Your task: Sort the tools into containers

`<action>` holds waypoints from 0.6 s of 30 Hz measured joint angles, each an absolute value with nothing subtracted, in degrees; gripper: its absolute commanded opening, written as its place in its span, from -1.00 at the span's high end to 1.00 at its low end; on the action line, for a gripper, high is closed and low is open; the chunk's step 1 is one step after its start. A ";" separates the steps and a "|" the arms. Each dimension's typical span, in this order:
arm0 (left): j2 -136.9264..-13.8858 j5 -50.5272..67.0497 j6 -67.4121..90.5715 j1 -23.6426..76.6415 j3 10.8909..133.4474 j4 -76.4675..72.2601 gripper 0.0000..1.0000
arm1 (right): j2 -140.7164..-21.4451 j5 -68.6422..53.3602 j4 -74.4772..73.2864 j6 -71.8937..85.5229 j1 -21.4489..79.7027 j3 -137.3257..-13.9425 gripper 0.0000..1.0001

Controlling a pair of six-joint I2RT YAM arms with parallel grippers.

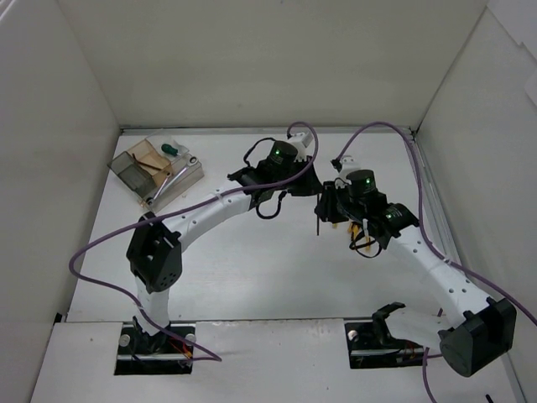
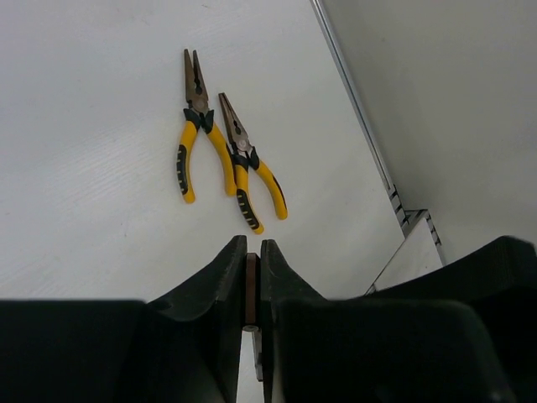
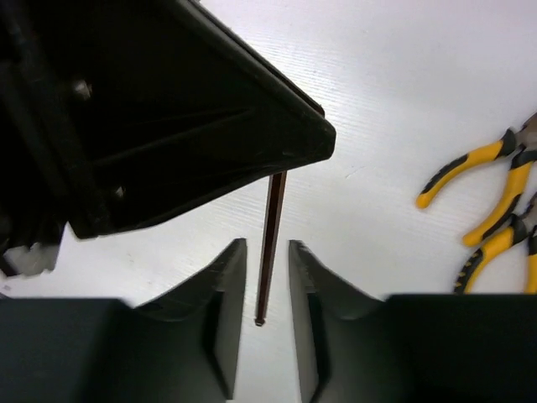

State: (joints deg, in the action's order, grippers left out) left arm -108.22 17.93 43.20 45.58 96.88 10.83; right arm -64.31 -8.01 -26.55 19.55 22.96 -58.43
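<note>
Partly hidden thin rod [image 3: 271, 235] clamped in L jaws; R jaws slightly apart round its tip.

White bench [image 1: 277, 277], matte and faintly ribbed. Plain white panels box it in: back wall [image 1: 268, 59], left wall [image 1: 42, 168], right wall [image 1: 491, 109], with a metal strip [image 2: 356, 101] along its foot. Light even, shadows soft.
</note>
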 measured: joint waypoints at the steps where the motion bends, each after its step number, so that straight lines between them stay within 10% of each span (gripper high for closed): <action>1: -108.22 17.78 43.00 45.65 96.88 10.79 1.00 | -64.10 -7.97 -26.50 19.55 22.96 -58.43 0.24; 6: -107.33 17.12 42.87 44.31 95.70 10.41 1.00 | -62.13 -6.92 -26.48 19.66 23.22 -58.43 -0.27; 18: -94.04 8.16 41.43 12.88 85.65 9.52 1.00 | -56.73 -0.16 -27.73 19.66 23.20 -56.66 -0.36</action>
State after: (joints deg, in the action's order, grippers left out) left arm -94.04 8.16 41.43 12.88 85.65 9.52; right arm -56.73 -0.16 -27.73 19.66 23.20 -56.66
